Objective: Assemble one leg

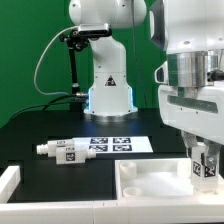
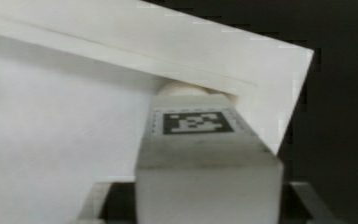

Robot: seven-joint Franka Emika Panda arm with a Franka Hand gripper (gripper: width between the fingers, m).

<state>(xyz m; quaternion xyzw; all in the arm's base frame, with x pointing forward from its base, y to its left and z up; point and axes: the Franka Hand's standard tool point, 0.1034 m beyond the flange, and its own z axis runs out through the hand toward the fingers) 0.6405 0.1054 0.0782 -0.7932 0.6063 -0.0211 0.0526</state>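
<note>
Black tabletop (image 1: 40, 125); tool (image 1: 205, 172) grips stubby tagged leg (image 2: 199, 123).

A plain green wall (image 1: 30, 50) fills the scene behind a black table (image 1: 30, 135), seen in the exterior view. The marker board (image 1: 118, 143), flat and white with dark square tags, lies on the table; the green wall rises well behind the board. A black cable (image 1: 45, 55) loops in front of the wall, above and beyond the board. Even light falls across the dark tabletop.
</note>
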